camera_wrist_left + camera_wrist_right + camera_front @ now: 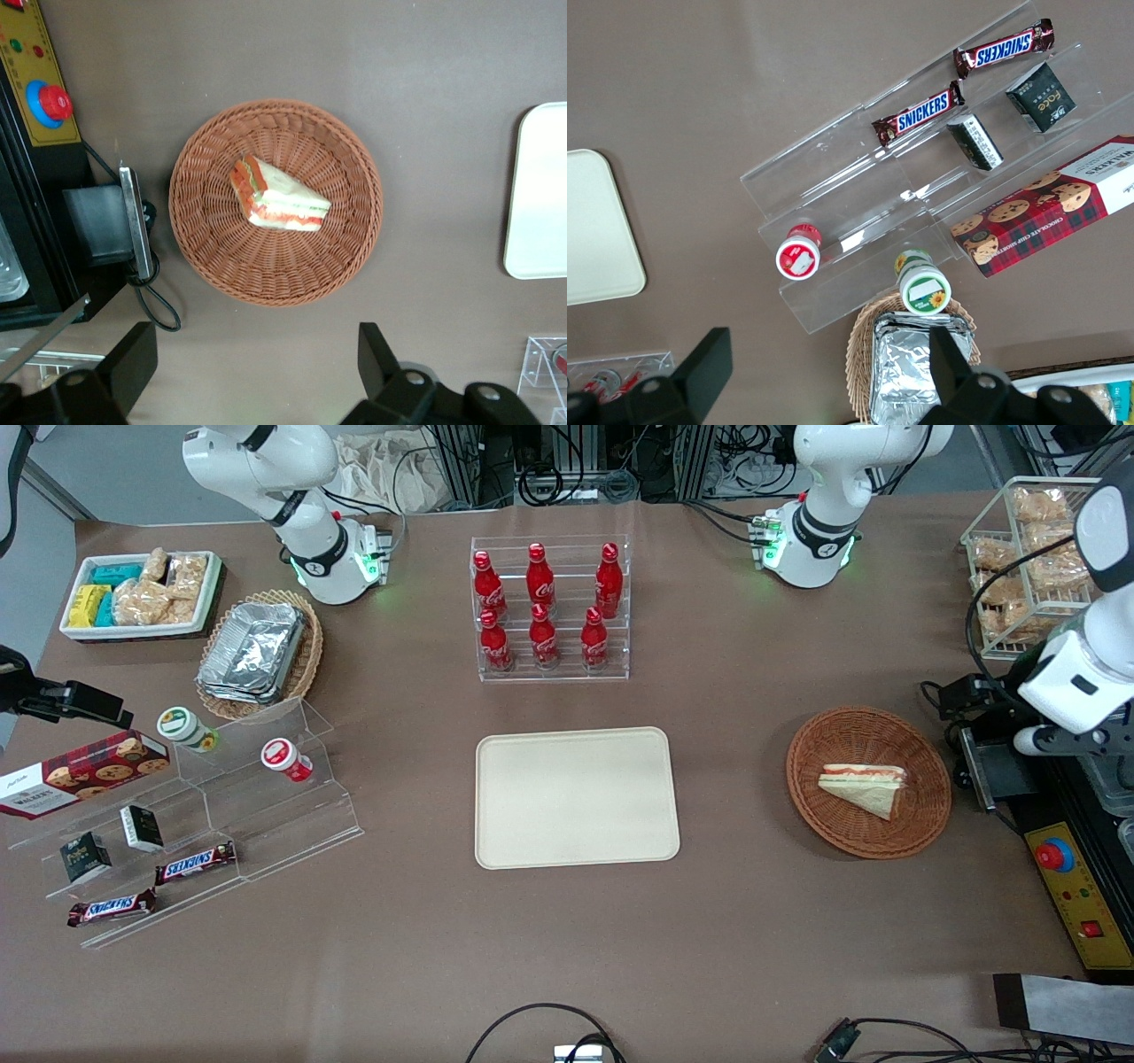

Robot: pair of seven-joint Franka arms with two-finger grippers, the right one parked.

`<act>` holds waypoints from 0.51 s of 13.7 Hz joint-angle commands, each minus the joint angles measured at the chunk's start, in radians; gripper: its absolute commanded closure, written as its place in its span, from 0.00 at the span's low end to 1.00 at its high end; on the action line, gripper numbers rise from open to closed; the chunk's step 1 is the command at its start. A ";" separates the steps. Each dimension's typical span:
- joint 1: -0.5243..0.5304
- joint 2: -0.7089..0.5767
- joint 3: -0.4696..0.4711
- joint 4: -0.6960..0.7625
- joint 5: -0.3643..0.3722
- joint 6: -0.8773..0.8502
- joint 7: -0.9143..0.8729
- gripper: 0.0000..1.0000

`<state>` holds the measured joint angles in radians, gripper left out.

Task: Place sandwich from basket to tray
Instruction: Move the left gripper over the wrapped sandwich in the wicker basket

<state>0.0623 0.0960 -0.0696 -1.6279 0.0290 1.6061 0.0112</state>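
Note:
The sandwich (864,786) (279,199), a white bread wedge with red and green filling, lies flat in the middle of the round reddish-brown wicker basket (806,779) (213,266). The cream tray (576,797) (540,195) sits bare at the table's middle, toward the parked arm from the basket. My left gripper (257,372) hangs high above the table beside the basket, at the working arm's end. Its black fingers (133,354) stand wide apart and open, with only brown table between them. It touches neither the sandwich nor the basket.
A black control box with a red button (1054,856) and a cabled black block (102,226) lie close beside the basket. A rack of red cola bottles (549,607) stands farther from the front camera than the tray. A wire basket of bagged snacks (1028,558) is near the working arm's base.

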 commanded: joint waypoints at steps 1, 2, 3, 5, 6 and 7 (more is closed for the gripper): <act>-0.018 0.091 0.001 0.112 -0.009 -0.061 -0.026 0.00; -0.022 0.108 -0.002 0.126 -0.006 -0.060 -0.040 0.00; -0.022 0.125 -0.002 0.141 -0.012 -0.061 -0.049 0.00; -0.022 0.143 -0.002 0.111 -0.015 -0.051 -0.185 0.00; -0.022 0.143 -0.002 0.061 -0.017 -0.017 -0.267 0.00; -0.022 0.127 -0.001 -0.016 -0.011 0.048 -0.316 0.00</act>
<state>0.0475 0.2308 -0.0775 -1.5584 0.0273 1.5890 -0.1994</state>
